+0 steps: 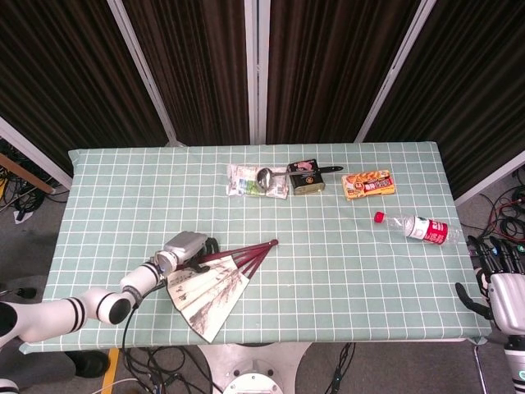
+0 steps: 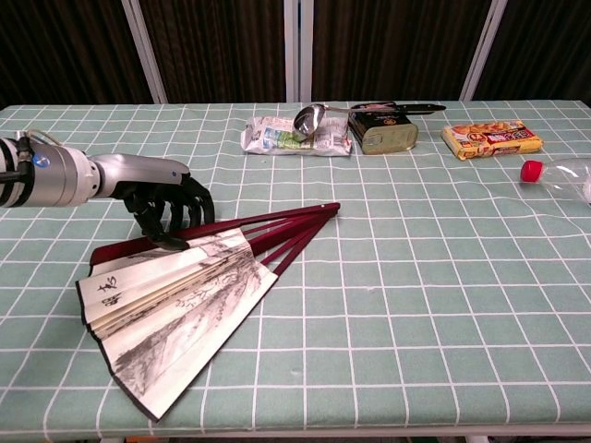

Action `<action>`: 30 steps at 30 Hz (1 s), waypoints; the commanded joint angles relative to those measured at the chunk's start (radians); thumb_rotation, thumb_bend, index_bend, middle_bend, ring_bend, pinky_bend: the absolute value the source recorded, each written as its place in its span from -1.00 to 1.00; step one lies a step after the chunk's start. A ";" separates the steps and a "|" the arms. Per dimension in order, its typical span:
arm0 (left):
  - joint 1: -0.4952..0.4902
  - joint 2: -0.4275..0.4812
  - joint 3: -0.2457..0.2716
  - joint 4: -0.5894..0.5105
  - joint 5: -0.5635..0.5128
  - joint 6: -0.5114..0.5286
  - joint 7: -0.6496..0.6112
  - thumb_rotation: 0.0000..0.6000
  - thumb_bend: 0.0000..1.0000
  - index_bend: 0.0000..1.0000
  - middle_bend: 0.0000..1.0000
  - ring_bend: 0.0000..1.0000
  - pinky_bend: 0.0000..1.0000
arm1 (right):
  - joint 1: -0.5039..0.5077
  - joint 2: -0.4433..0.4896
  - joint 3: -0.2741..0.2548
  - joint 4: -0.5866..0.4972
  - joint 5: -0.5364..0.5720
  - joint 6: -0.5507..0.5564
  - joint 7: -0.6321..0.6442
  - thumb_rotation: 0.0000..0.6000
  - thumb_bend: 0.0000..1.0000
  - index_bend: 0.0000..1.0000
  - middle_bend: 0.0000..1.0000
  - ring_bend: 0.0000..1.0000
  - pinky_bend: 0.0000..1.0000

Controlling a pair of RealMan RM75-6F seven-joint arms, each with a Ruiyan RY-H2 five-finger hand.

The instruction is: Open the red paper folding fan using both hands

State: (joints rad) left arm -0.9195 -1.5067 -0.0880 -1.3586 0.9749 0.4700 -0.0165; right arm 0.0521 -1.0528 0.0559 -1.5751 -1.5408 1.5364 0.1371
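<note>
Red paper folding fan (image 2: 175,300) partly spread, flat on the green checked table (image 2: 416,277), near its front edge on the left side; pale painted leaf toward the front, dark red ribs meeting at a pivot pointing toward the table's middle. Left robot hand (image 2: 171,205) resting on the fan's top guard stick, dark fingers (image 2: 196,210) curled down and touching the red rib at the fan's far edge; no clear grip visible. Right robot hand (image 1: 496,279) well apart from the fan, off the table's right edge, fingers apart, holding nothing. Beyond the fan, along the far side: crumpled snack packet (image 2: 286,137) with a metal spoon (image 2: 319,115) on it, tin can (image 2: 386,129), orange box (image 2: 491,139), plastic bottle (image 1: 414,227) with red cap lying on its side.
</note>
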 commanded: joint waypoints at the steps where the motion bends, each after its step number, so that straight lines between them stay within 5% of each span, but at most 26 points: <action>1: -0.003 -0.003 0.003 0.002 0.003 -0.003 -0.002 1.00 -0.33 -0.16 -0.04 0.01 0.30 | -0.002 0.000 0.002 0.000 0.001 0.005 0.001 1.00 -0.52 -0.89 -0.67 -0.96 -1.00; 18: 0.009 -0.028 0.030 -0.004 0.043 0.041 0.020 1.00 -0.33 -0.10 0.02 0.07 0.35 | -0.013 -0.002 0.005 0.012 0.008 0.011 0.019 1.00 -0.51 -0.89 -0.67 -0.96 -1.00; 25: 0.035 -0.017 0.012 -0.031 0.059 0.114 0.012 1.00 -0.30 0.23 0.33 0.40 0.68 | -0.008 0.000 0.007 0.012 -0.001 0.009 0.032 1.00 -0.51 -0.89 -0.65 -0.96 -1.00; 30: 0.081 0.078 -0.024 -0.127 0.102 0.194 -0.042 1.00 -0.28 0.26 0.44 0.49 0.75 | 0.041 0.013 -0.021 -0.008 -0.049 -0.081 0.091 1.00 -0.51 -0.89 -0.61 -0.90 -0.91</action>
State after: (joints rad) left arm -0.8600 -1.4672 -0.0957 -1.4467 1.0543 0.6322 -0.0341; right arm 0.0665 -1.0481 0.0515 -1.5716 -1.5647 1.5019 0.1950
